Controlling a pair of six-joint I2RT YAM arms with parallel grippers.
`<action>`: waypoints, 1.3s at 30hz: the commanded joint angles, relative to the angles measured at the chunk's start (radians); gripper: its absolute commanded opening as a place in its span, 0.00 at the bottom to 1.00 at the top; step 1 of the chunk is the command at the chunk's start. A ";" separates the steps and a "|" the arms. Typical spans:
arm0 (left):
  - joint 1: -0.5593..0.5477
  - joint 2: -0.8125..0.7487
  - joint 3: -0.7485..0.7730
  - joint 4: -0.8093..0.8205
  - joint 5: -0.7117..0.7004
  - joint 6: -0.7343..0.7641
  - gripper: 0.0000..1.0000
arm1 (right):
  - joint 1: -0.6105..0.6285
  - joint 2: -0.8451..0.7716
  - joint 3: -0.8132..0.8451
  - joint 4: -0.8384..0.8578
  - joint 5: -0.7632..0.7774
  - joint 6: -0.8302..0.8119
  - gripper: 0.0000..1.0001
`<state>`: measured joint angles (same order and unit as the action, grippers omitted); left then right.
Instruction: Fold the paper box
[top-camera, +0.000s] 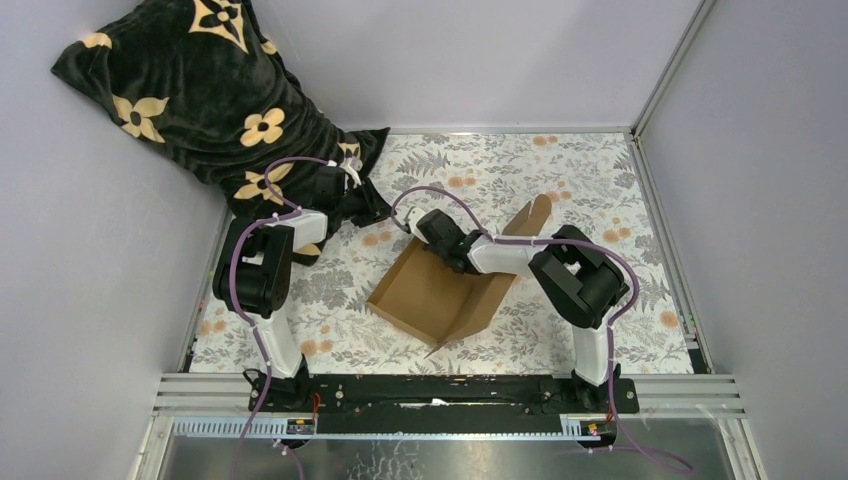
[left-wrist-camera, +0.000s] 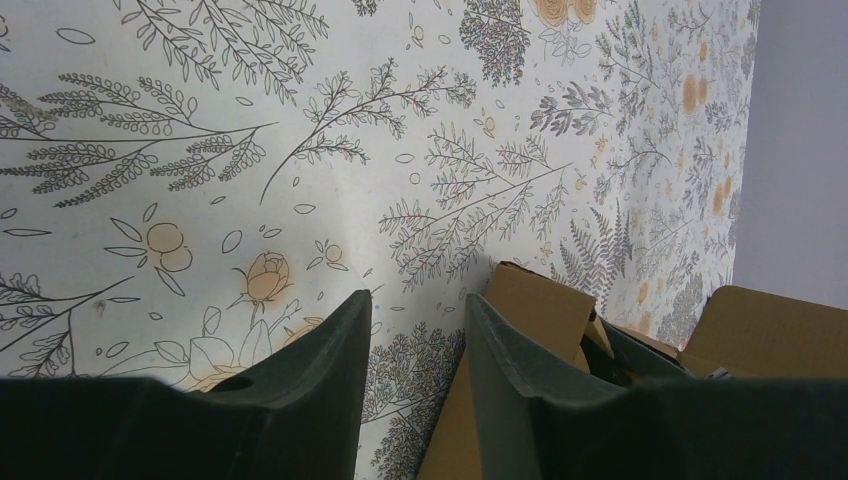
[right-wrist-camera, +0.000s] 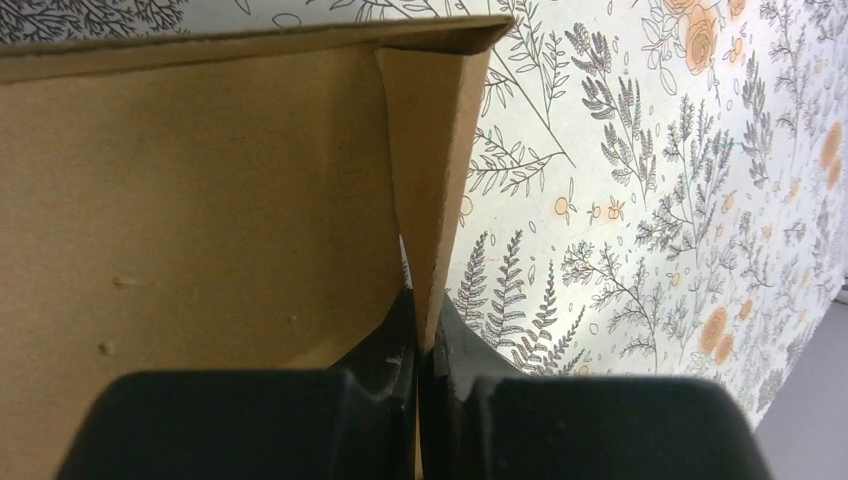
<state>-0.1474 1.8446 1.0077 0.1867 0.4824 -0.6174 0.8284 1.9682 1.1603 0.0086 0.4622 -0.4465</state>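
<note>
Top external view, stock of the bench (top-camera: 600, 170): one paper box (top-camera: 435, 295), brown cardboard, a little right of centre and between the two arms. One black cloth with yellow flowers (top-camera: 190, 90) is heaped in the far left corner against the wall. Two arms are bolted at the near edge, one left arm (top-camera: 255, 270) and one right arm (top-camera: 580, 280), each with one pair of fingers. Condition of the box: one broad panel lies flat on the bench, the panel on its right side is lifted to a slope, and one rounded flap (top-camera: 535, 215) sticks up at the far right end. Its left and near edges are folded up into low walls. Right wrist view: the right fingers (right-wrist-camera: 400, 345) are pressed together on the thin edge of a raised cardboard panel, just below a corner crease, so they have hold of the box. Left wrist view: the left fingers (left-wrist-camera: 350, 350) stand about half apart with nothing between them, only the flowered bench cover beneath. The box shows near their right side, and contact cannot be told from this angle. Progress, as a judgement: the fold is well along, with several sides up. Left to do, it seems: tucking the flaps into their slots and bringing the lid over.
</note>
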 joint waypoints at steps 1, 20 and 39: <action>0.008 -0.035 -0.004 0.036 0.004 0.005 0.46 | -0.034 -0.005 0.010 -0.089 -0.071 0.056 0.10; 0.008 -0.045 0.003 0.025 -0.002 0.004 0.46 | -0.058 -0.106 0.089 -0.158 -0.172 0.085 0.40; 0.005 -0.039 0.003 0.021 -0.002 0.001 0.46 | -0.085 -0.171 0.384 -0.250 -0.196 0.181 0.54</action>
<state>-0.1474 1.8355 1.0077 0.1860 0.4820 -0.6174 0.7555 1.8721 1.3872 -0.2165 0.2672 -0.3153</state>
